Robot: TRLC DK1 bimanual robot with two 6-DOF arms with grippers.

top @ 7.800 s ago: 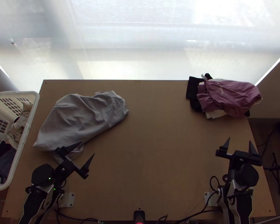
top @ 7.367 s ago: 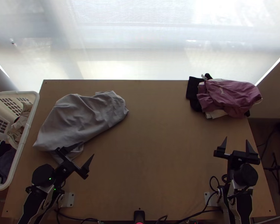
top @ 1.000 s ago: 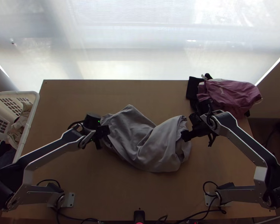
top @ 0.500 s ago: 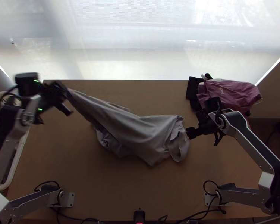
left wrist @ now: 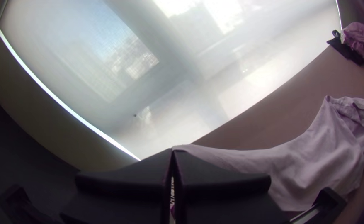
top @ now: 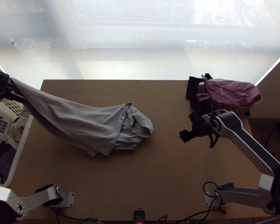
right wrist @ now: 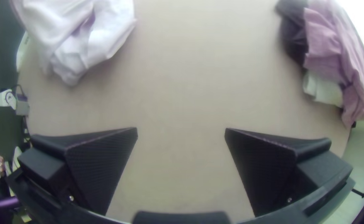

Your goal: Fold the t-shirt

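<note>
T-shirt (top: 91,125), just one, has one end pinched in the left gripper (top: 14,89), the right gripper (top: 184,136) spread wide.

Past the far edge of the brown wooden table (top: 169,186) we see a wide, pale blind (top: 140,37), daylight glowing through it in uneven bands. A greyer stripe runs down its left part, and in the left wrist view we make out a bluish patch. Thin bright slits line the blind's two sides, beside the dim left wall (left wrist: 45,120) and the brownish right wall (top: 276,89). Right of the table, we see dark brown floor (top: 263,130) and a black stand (top: 277,166)
</note>
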